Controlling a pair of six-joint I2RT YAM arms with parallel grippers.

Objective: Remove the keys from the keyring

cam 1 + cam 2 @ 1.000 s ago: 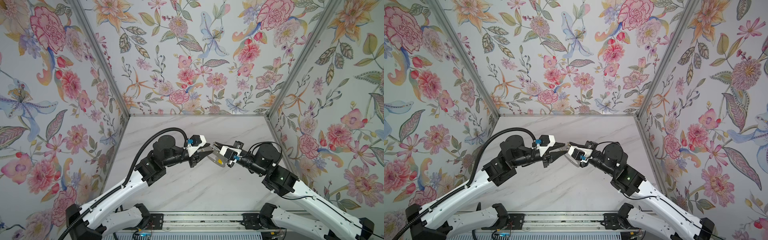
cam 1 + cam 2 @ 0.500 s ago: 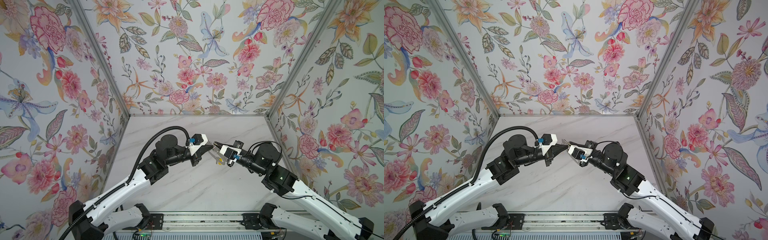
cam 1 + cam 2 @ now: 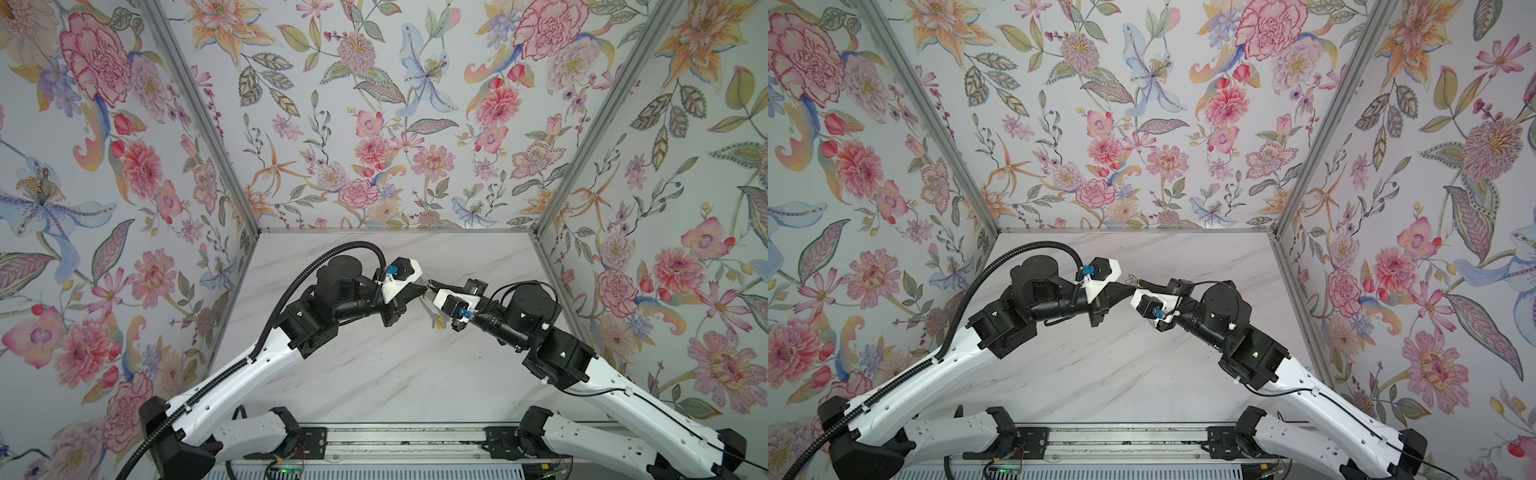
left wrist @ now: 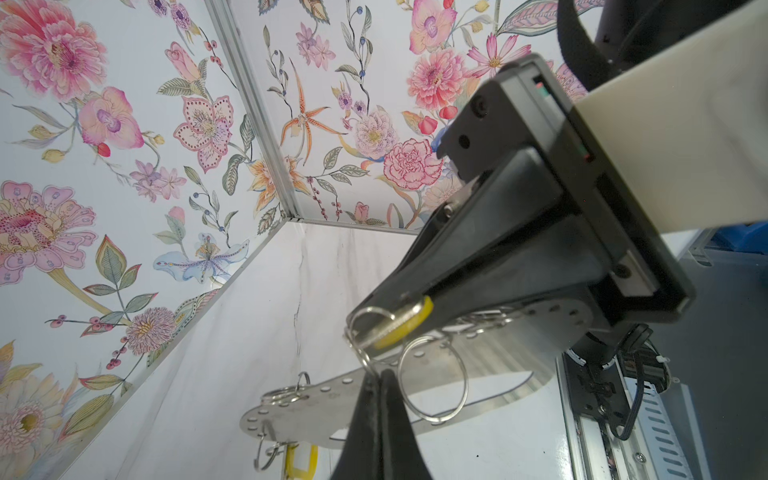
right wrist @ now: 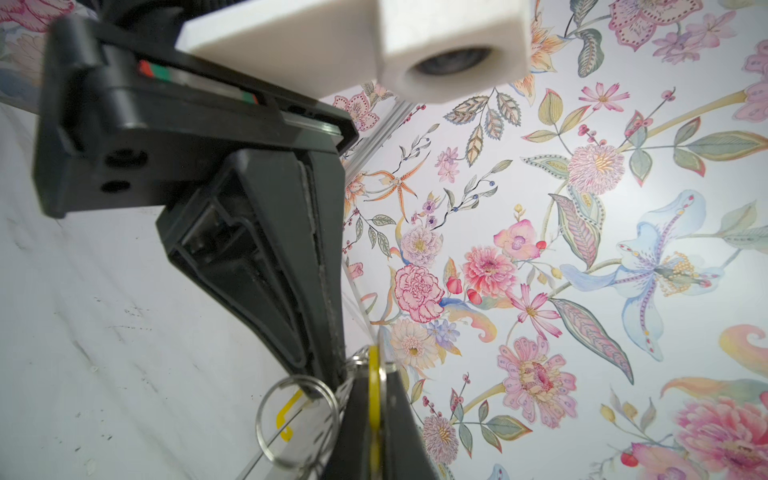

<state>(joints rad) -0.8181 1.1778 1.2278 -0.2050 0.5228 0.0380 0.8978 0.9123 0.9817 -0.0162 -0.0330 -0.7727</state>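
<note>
In both top views the two arms meet tip to tip above the white marble counter [image 3: 374, 374]. The left pincer [image 3: 419, 287] and right pincer [image 3: 432, 286] are both closed. The flat grey-silver perforated metal keyring [image 3: 429, 311] shows just beneath their tips.

The left wrist view shows the right pincer [image 4: 368, 309] clamped on a small silver key with a yellow oval plastic tag [image 4: 401, 322]. The left pincer [image 4: 384, 374] is pinched together at the keyring's [image 4: 324, 401] edge, beside a large wire split ring [image 4: 433, 420]. Whether it grips wire or strip I cannot tell.

The right wrist view shows the yellow tag sandwiched in the right pincer [image 5: 374, 376]. The left pincer [image 5: 332, 378] touches the split ring [image 5: 258, 419].
</note>
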